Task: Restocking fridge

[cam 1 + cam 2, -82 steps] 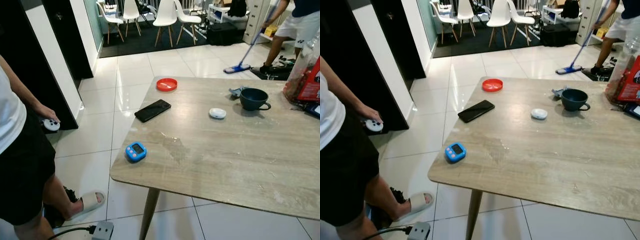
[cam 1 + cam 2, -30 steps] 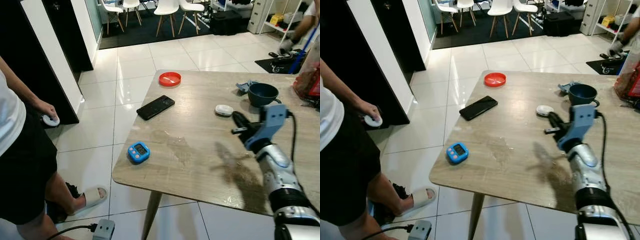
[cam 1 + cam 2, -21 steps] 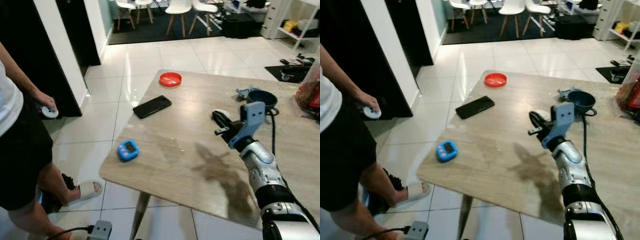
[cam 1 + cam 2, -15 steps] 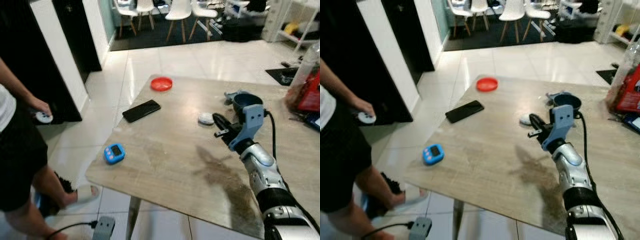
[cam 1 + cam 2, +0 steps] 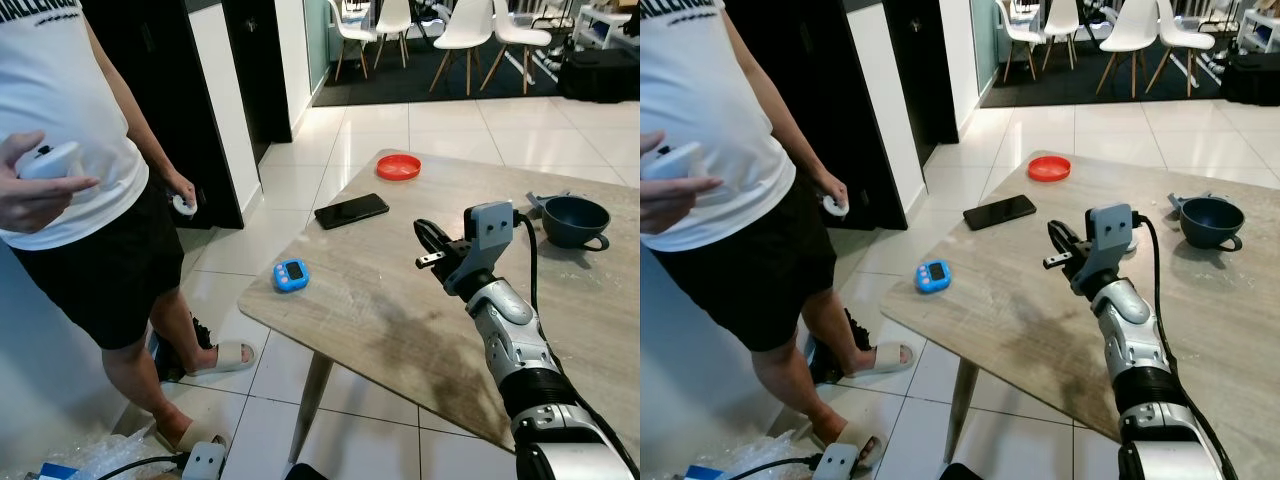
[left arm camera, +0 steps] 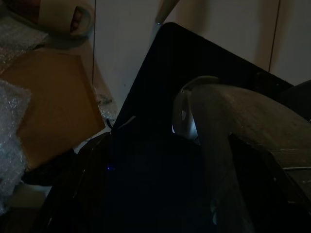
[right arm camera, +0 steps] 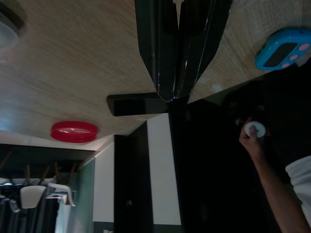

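Over the wooden table (image 5: 420, 310) I have the right gripper (image 5: 424, 236) raised, its two black fingers pressed together with nothing between them; the right wrist view confirms the tips meeting. Left arm is moving; its wrist view is too dark for me to tell the state of that gripper.

Task progress, my judgement: restocking not yet begun. No fridge and no groceries that I can make out, so I cannot say where the goods to be stocked are. Everything is left: find the items, find the fridge, carry, load.

On the table: red dish (image 5: 399, 167) at the far corner, nothing in it that I can see; black phone (image 5: 351, 211) just nearer than it; blue timer (image 5: 291, 274) close to the near left edge; dark blue cup (image 5: 574, 220) toward the far right, contents not visible from this angle.

Person (image 5: 90, 200) stands beside the table on my left, a small white controller (image 5: 47, 160) in the raised hand, another white object in the lowered hand.
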